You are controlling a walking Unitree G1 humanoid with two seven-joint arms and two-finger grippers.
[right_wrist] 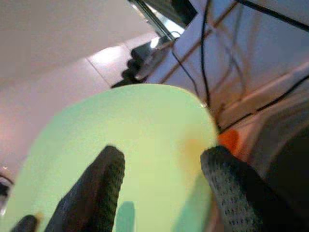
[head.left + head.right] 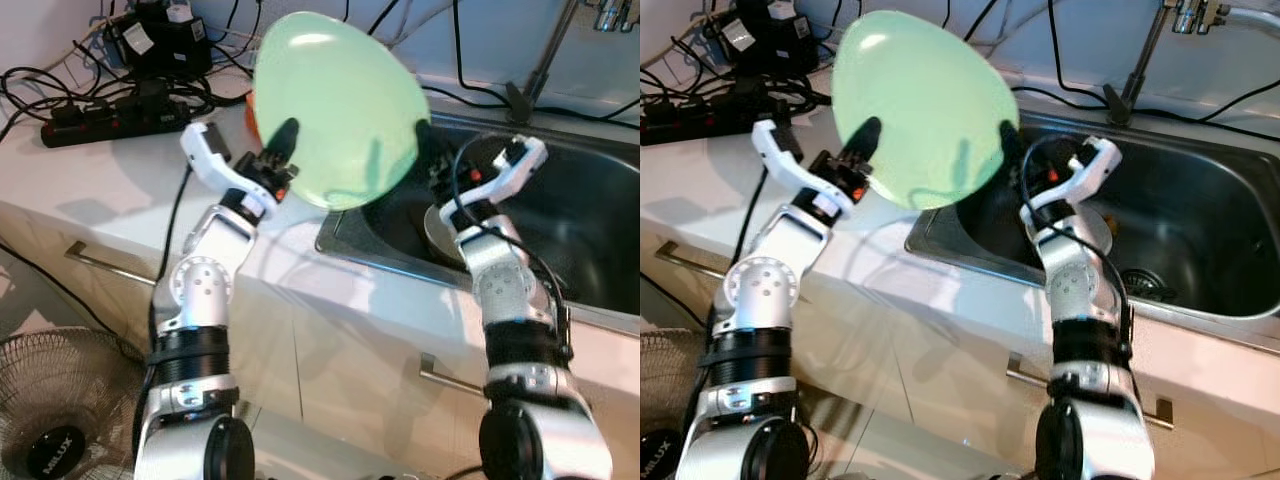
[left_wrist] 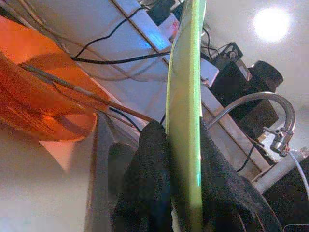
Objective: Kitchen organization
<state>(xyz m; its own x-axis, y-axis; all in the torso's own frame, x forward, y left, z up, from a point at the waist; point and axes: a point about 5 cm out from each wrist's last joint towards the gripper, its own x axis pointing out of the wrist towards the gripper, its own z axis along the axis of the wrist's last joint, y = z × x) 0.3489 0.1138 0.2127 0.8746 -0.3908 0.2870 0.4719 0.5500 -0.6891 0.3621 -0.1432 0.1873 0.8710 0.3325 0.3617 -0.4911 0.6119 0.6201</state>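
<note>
We hold a large pale green round plastic plate (image 2: 335, 105) upright in the air above the white tabletop (image 2: 110, 175), over the left edge of the stainless steel sink (image 2: 1200, 225). Our left gripper (image 3: 183, 159) has its fingers clamped on the plate's left rim, one finger on each face. Our right gripper (image 1: 161, 176) is at the plate's right rim with its fingers apart, lying against the plate's face rather than pinching it. An orange bowl (image 3: 43, 96) sits on the tabletop behind the plate, a black power strip (image 2: 115, 118) with tangled black cables lies at the back left, and a chrome tap (image 2: 1160, 40) rises behind the sink.
</note>
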